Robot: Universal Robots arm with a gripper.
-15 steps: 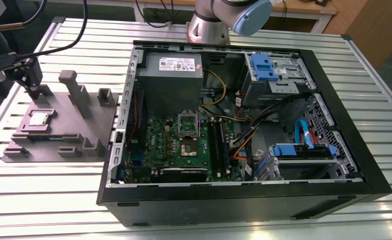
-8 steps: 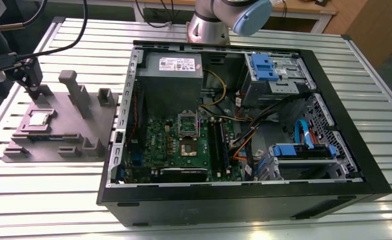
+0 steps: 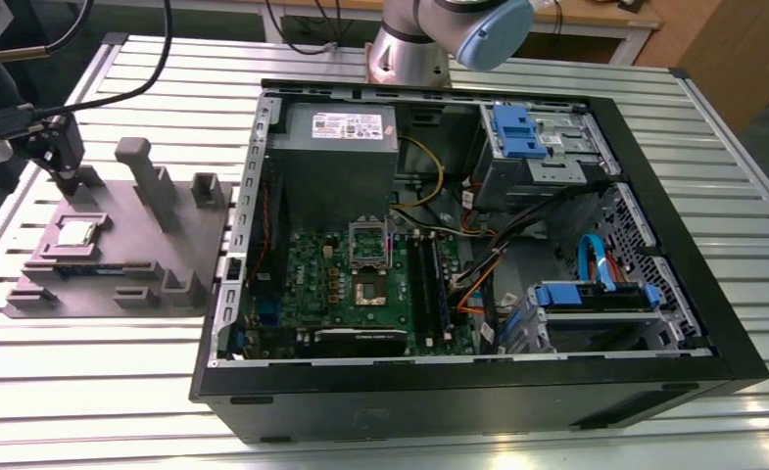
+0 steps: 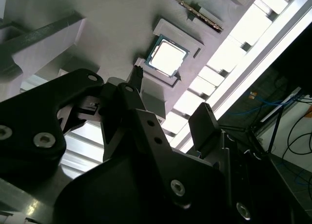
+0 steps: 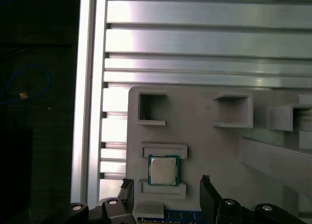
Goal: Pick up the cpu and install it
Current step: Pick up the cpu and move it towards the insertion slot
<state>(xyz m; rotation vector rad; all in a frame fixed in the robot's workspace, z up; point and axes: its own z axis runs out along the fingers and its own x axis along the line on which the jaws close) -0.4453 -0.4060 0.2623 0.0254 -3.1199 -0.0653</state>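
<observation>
With pincer (image 5: 166, 182) spread open near cpu (image 5: 163, 170) in tray (image 5: 209, 151): risk of clipping pocket walls or tilting cpu if lowered off-centre; likely slipping on thin edges.

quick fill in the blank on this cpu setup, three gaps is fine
1. The cpu lies in a grey holder tray that stands to the exterior view's ____ of the computer case.
2. The gripper is above the tray with its fingers ____, and it grips nothing.
3. The motherboard inside the case is ____ in colour.

Missing words: left; open; green
</observation>
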